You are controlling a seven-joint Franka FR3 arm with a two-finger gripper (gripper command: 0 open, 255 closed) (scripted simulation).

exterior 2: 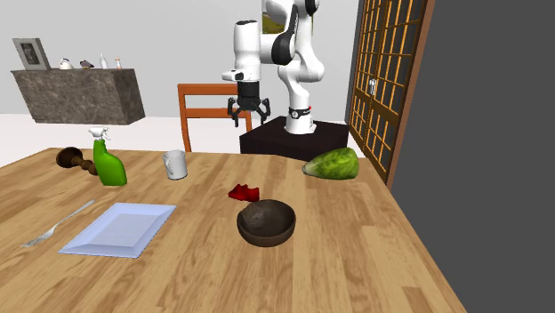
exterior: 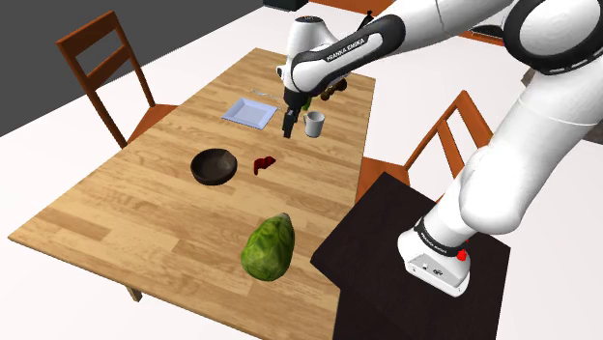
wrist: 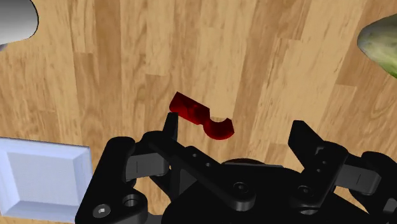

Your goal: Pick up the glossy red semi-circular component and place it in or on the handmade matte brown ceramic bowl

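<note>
The jaws hang wide over the red piece (wrist: 202, 118); it lies untouched on the worktop (exterior: 135, 208). Grasp, lift and drop into the brown bowl (exterior: 214, 167) all remain

The arm (exterior: 522, 164) is all rounded white shells with dark rings at the joints. Pale lettering (exterior: 343, 53) runs along a dark strip on the forearm (FRANKA EMIKA, as far as I can read it). A small red dot (exterior: 462, 255) sits at its foot, beside a black band (exterior: 432, 242). The gripper (exterior 2: 250, 114) is black throughout and angular, with round screw heads (wrist: 102, 210) sunk in its body.
</note>
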